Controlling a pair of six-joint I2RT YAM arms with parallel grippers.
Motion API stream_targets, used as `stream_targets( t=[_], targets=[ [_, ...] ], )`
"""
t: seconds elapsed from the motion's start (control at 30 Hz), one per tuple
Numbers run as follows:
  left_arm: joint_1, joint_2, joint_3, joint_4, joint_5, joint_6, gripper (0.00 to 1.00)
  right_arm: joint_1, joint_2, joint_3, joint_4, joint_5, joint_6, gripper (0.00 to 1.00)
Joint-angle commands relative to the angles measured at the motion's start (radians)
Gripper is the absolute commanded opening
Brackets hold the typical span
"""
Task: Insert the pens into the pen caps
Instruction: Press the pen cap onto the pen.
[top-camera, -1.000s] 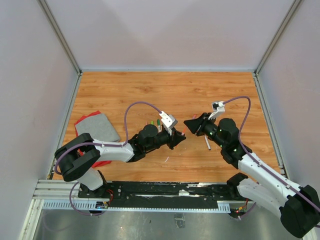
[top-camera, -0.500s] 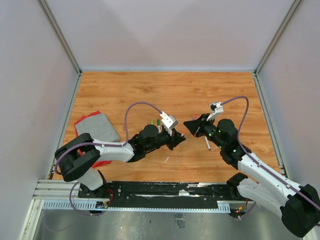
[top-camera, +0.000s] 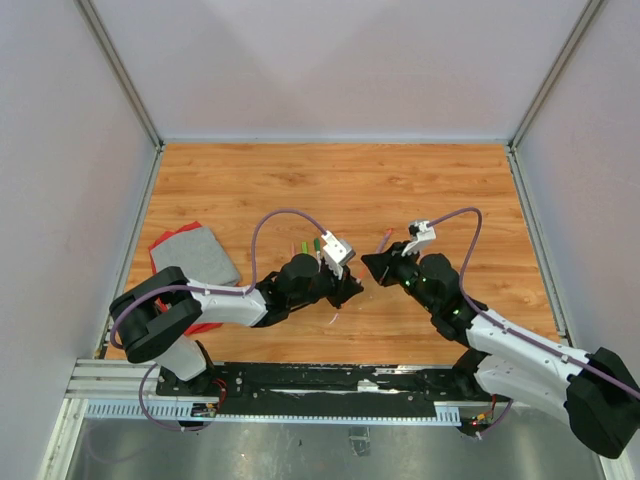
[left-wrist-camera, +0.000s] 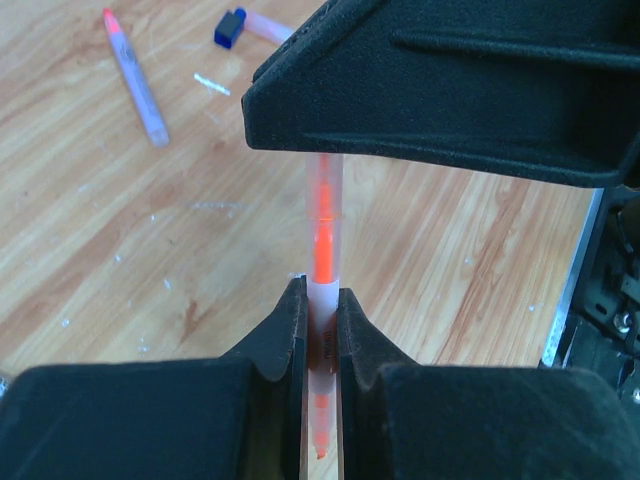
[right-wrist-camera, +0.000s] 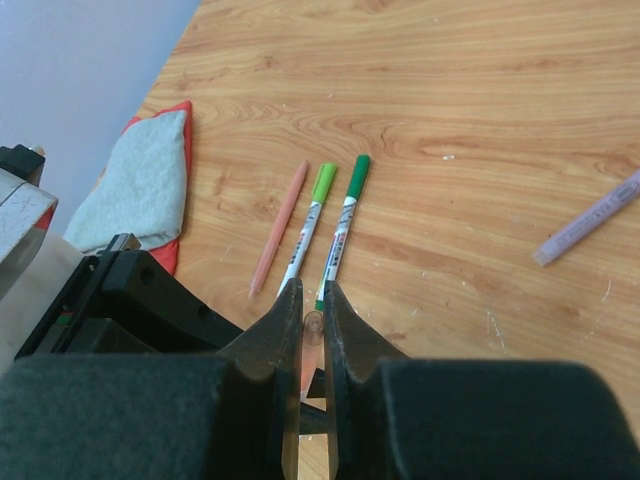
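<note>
Right gripper (right-wrist-camera: 310, 296) just moved in and clamped the cap (right-wrist-camera: 312, 326). Left gripper (left-wrist-camera: 320, 300) grips the orange pen (left-wrist-camera: 323, 262), aloft over mid-surface (top-camera: 300, 180). We judge capping is underway.

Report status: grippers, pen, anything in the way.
Left gripper shut on orange pen. Right gripper shut on cap, butted against pen's end. Nothing in the way.

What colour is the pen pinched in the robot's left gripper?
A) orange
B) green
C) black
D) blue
A: the left wrist view shows the orange pen, with its bright orange core, clamped in the left gripper. Its far end reaches into the shut right gripper.
</note>
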Motion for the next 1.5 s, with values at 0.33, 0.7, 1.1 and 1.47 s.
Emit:
stream_targets(
  t=[0.33,0.7,1.1,1.47],
  targets=[
    [-0.006,-0.035,0.021,0.177,-0.012,0.005,0.01,0.199,0.045,-0.146,-0.006,0.032,0.081,0.01],
    [-0.005,-0.044,0.011,0.189,-0.017,0.0,0.0,0.359,0.152,-0.178,0.027,0.176,0.111,0.0],
    [-0.006,-0.04,0.013,0.19,-0.015,-0.002,0.0,0.387,0.258,-0.221,0.229,0.101,0.188,0.01],
    [-0.006,-0.048,0.01,0.188,-0.024,0.004,0.01,0.466,0.214,-0.161,0.113,0.254,0.113,0.0]
  ],
)
